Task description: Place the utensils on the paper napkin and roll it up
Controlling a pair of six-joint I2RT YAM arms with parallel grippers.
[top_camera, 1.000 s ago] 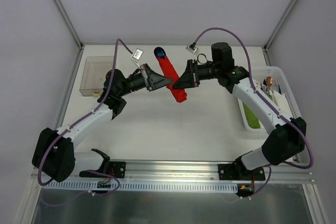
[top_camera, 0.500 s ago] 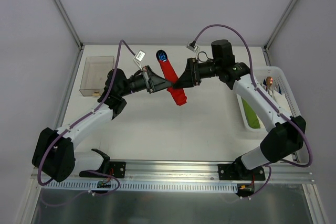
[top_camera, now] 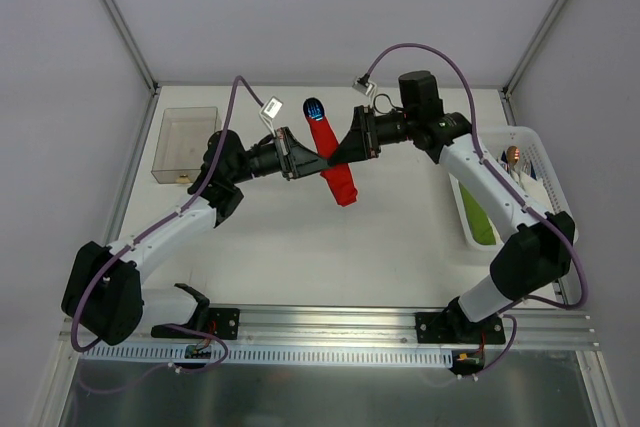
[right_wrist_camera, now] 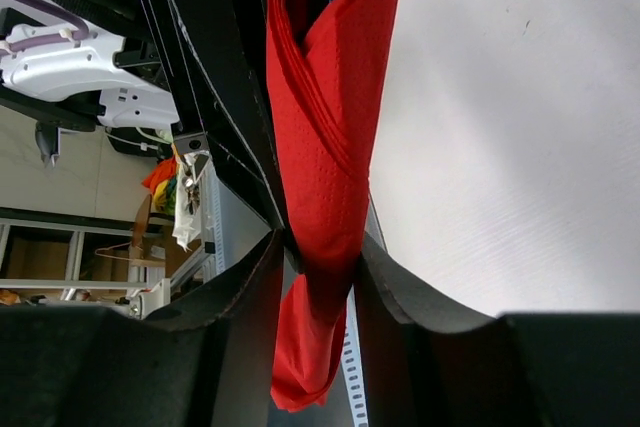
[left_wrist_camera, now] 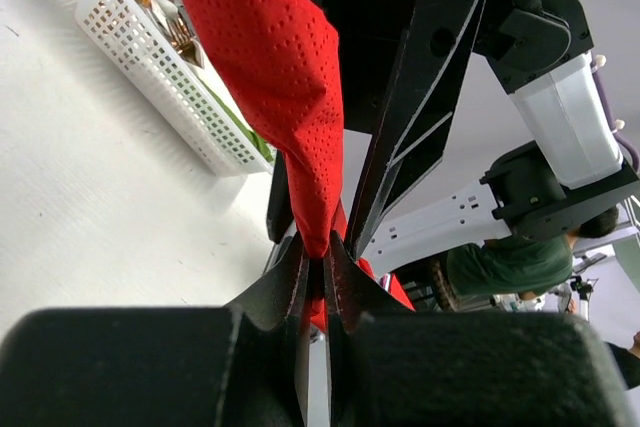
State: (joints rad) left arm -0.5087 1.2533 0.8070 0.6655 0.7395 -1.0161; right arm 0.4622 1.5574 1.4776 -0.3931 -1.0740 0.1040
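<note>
The red paper napkin (top_camera: 331, 160) is rolled into a long bundle and held above the table between both grippers. The iridescent blue head of a utensil (top_camera: 314, 108) sticks out of its far end; the handles are hidden inside the roll. My left gripper (top_camera: 322, 160) is shut on a thin edge of the napkin (left_wrist_camera: 290, 97) from the left. My right gripper (top_camera: 334, 158) is closing around the thick roll (right_wrist_camera: 325, 147) from the right. The two grippers' fingertips almost touch. The roll's lower end (top_camera: 344, 190) hangs free.
A white slotted basket (top_camera: 548, 187) at the right edge holds green napkin bundles (top_camera: 478, 217) and copper-headed utensils (top_camera: 513, 157). A clear plastic box (top_camera: 186, 143) stands at the back left. The table's back wall is just beyond the roll.
Both grippers and the napkin roll have barely moved. The roll is still held by both.
</note>
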